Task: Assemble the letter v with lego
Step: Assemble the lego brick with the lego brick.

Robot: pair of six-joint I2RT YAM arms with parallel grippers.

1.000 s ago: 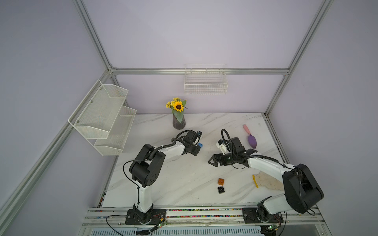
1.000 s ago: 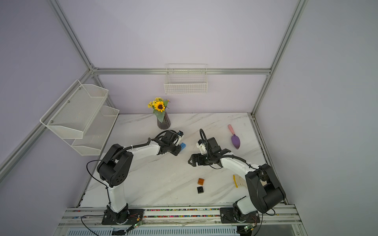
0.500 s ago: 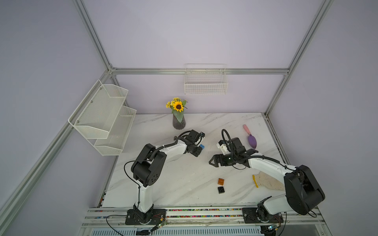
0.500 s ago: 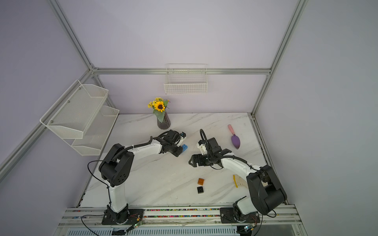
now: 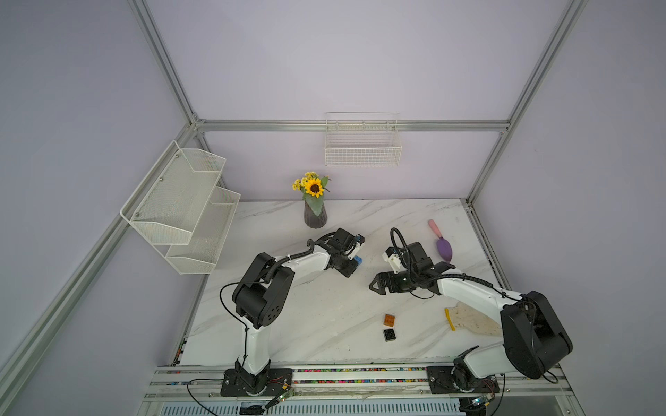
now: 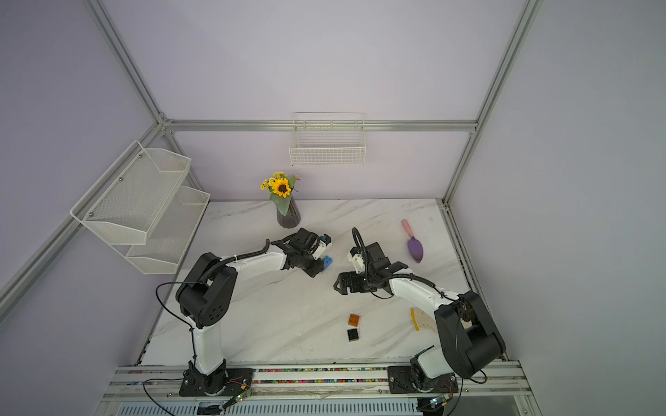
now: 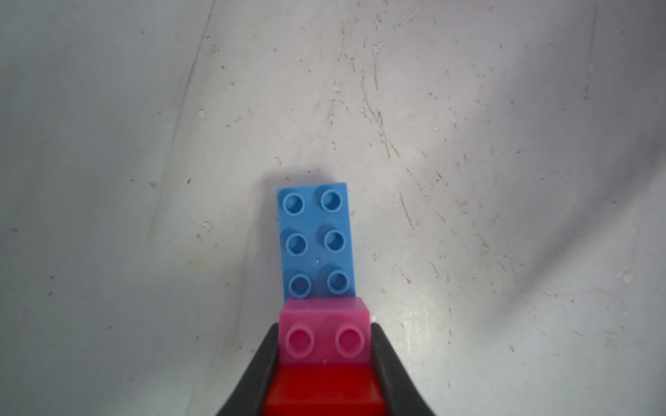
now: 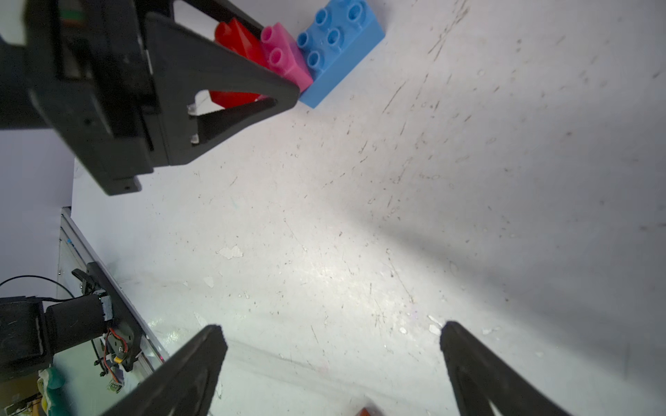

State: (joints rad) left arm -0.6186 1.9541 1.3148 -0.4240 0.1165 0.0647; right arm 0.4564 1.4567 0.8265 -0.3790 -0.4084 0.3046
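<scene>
My left gripper (image 7: pixel 324 338) is shut on a pink brick (image 7: pixel 324 335) with a red brick (image 7: pixel 324 392) stacked behind it. Both are joined to the end of a longer blue brick (image 7: pixel 315 241), which appears to rest on the marble table mid-back. In both top views only the blue brick (image 5: pixel 357 260) (image 6: pixel 327 262) shows past the jaws. The right gripper (image 8: pixel 331 333) (image 5: pixel 376 284) hovers open and empty a short way to the right of the stack. An orange brick (image 5: pixel 389 319) and a black brick (image 5: pixel 389 335) lie loose nearer the front.
A purple trowel (image 5: pixel 441 243) lies at the back right. A sunflower vase (image 5: pixel 314 212) stands behind the left gripper. A white mesh rack (image 5: pixel 180 205) and a wire basket (image 5: pixel 362 144) hang on the walls. A yellow strip (image 5: pixel 449 318) lies by the right arm.
The left gripper has shifted slightly to the right with the joined bricks. The right arm has stayed still and open.
</scene>
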